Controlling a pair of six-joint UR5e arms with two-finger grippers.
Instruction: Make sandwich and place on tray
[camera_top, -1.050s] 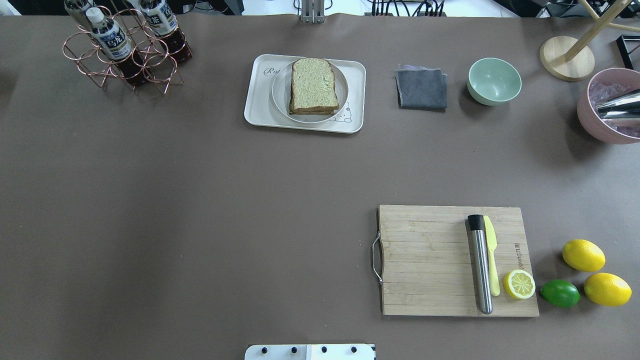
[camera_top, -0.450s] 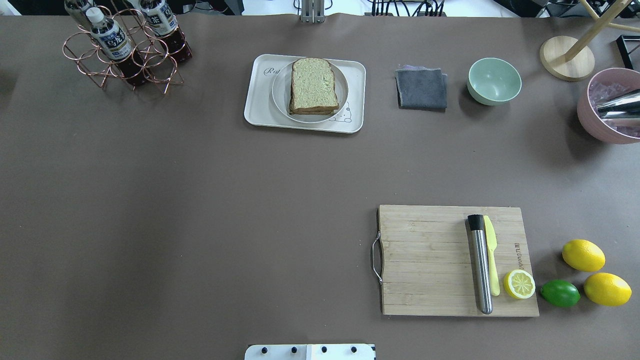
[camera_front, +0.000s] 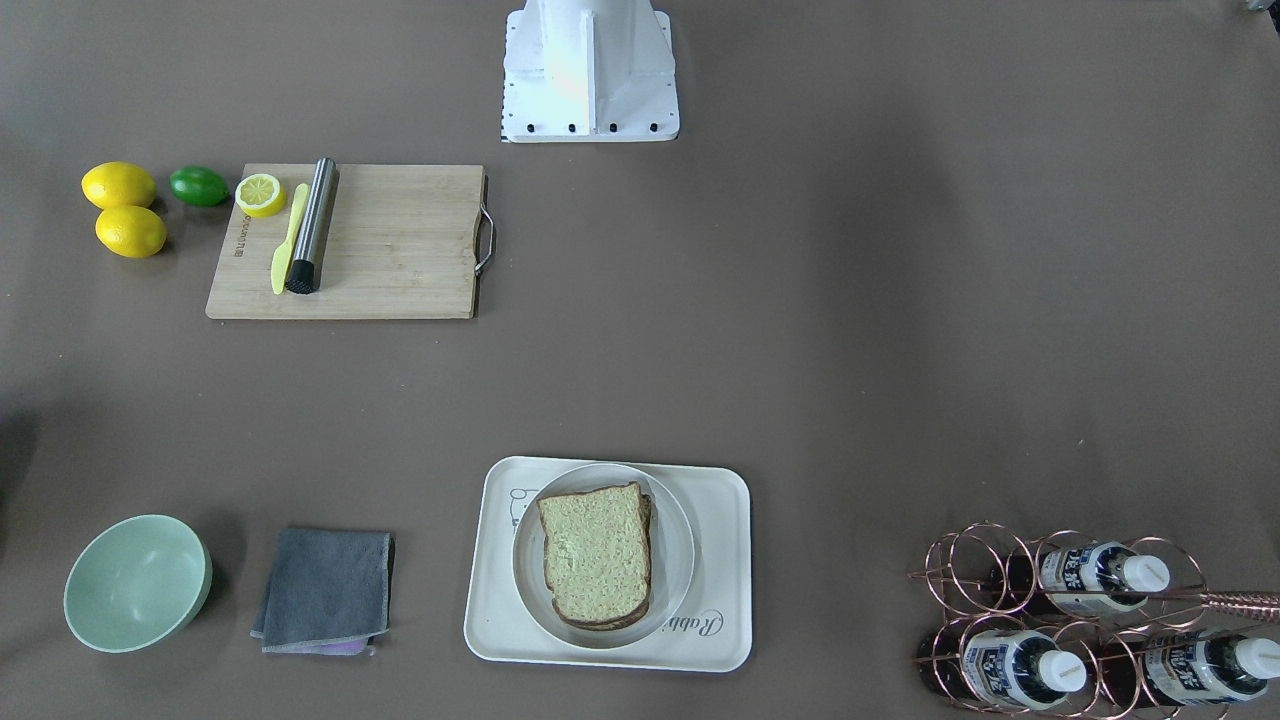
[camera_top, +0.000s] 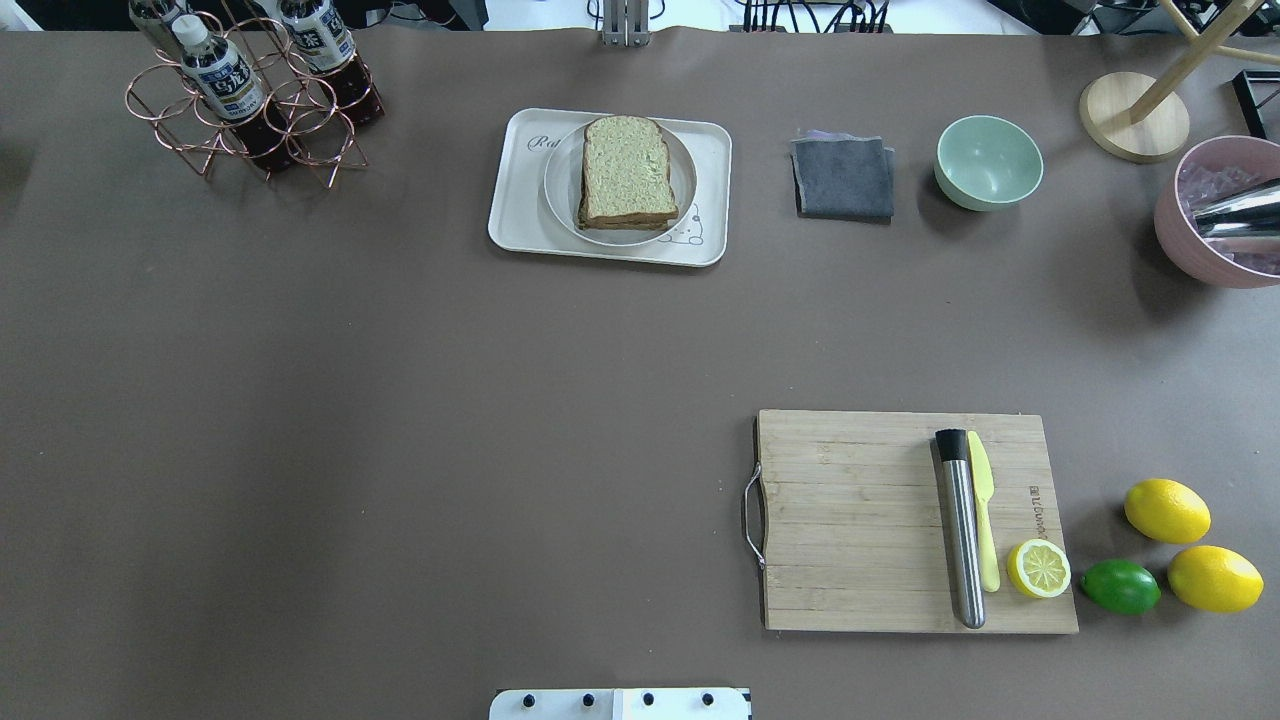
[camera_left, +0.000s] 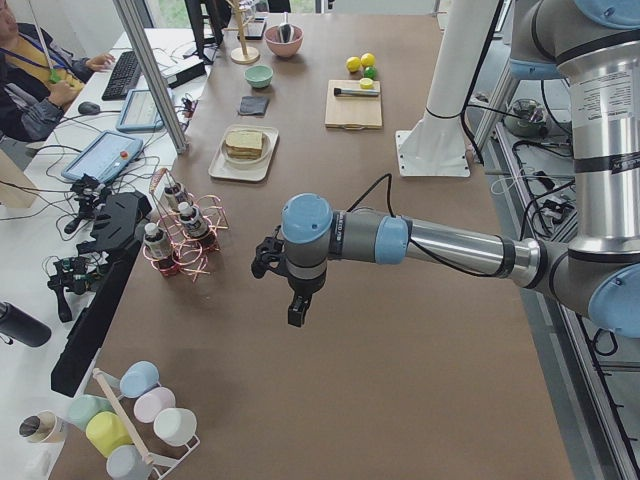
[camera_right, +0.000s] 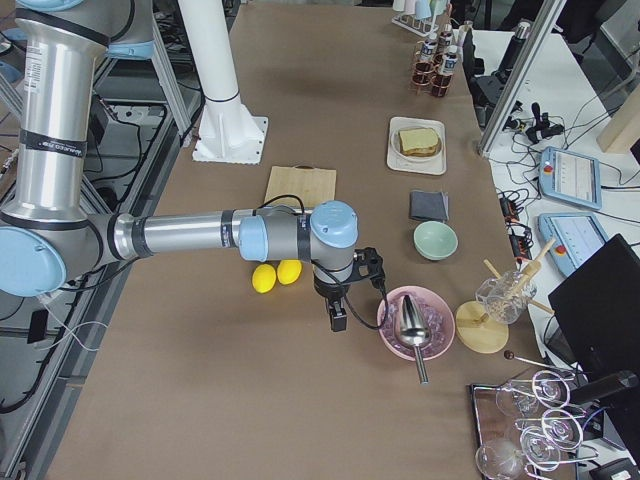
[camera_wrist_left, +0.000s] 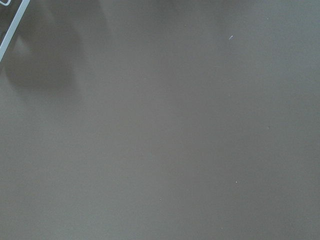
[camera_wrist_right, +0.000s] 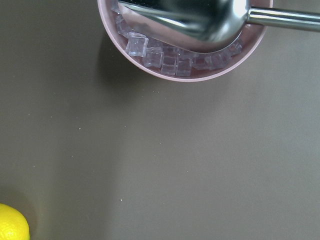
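Observation:
The sandwich (camera_top: 628, 170) of stacked bread slices lies on a round white plate (camera_top: 556, 190), which sits on the cream tray (camera_top: 515, 215) at the far middle of the table. Its filling is hidden. It also shows in the front-facing view (camera_front: 597, 565) on the tray (camera_front: 490, 620). My left gripper (camera_left: 295, 310) hangs over bare table far off on my left side. My right gripper (camera_right: 338, 320) hangs beside the pink bowl (camera_right: 415, 322). Both show only in the side views, so I cannot tell if they are open or shut.
A copper bottle rack (camera_top: 250, 100) stands far left. A grey cloth (camera_top: 845, 178) and a green bowl (camera_top: 988, 162) lie right of the tray. The cutting board (camera_top: 850, 520) holds a muddler (camera_top: 962, 530), a knife and a lemon half, with lemons (camera_top: 1166, 510) and a lime beside it.

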